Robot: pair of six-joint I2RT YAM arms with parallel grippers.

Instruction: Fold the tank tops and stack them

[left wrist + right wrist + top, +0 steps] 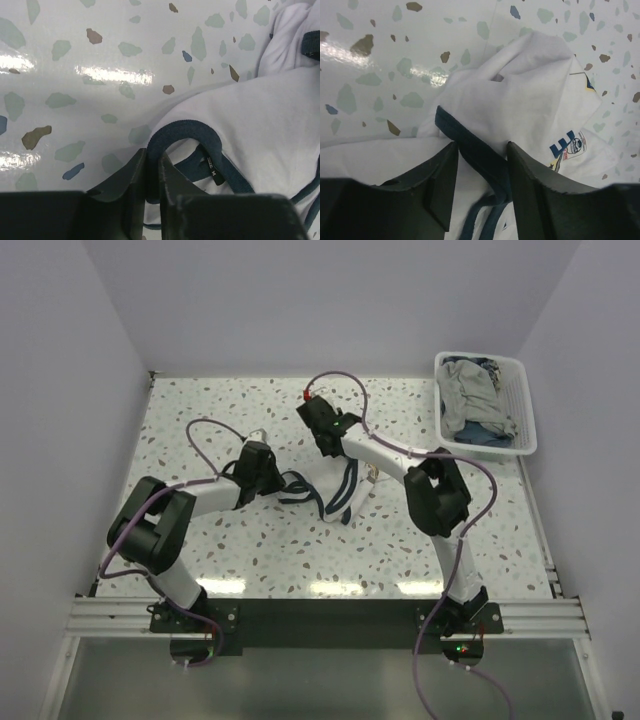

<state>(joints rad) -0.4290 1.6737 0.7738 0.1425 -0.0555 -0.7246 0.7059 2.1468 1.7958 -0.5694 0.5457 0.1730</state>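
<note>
From above, the white navy-trimmed cloth tank top [322,483] lies crumpled mid-way on the speckled terrazzo table [250,550], pale walls [300,300] around. Left wrist: my left jaws pinch its navy trim. Right wrist: my right jaws stand apart, straddling a navy strap.

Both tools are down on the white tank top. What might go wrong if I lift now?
The left tool pinches only the thin navy trim of the white tank top; it may slip out on lifting. The right tool stands open astride a trim strip on bunched cloth; closing may catch extra folds, so the top lifts crumpled.
</note>
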